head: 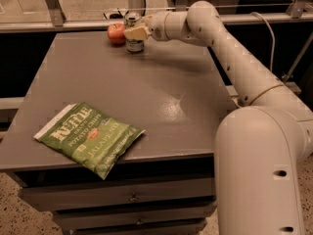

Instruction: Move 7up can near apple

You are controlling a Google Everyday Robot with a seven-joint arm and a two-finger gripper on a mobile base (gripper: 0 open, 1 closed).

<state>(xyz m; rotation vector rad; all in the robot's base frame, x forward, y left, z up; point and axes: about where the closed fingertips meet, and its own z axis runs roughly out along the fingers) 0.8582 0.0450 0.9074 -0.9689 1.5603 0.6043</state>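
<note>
7up can: upright, at far edge of counter, by opening fingers of gripper; apple is noted just beside, toward far-left corner.

A robot test space, seemingly a lab or office work area rather than a home. A white arm reaches across a plain grey cabinet with metal drawers below its top. The cabinet stands on a speckled hard floor. Behind it runs a pale rail with slanted metal posts, and a cable hangs past the far corner. The gripper is at the far edge of the top, right at the can, which stands just beside an apple. A chip bag lies at the near edge, laid out like test items.
</note>
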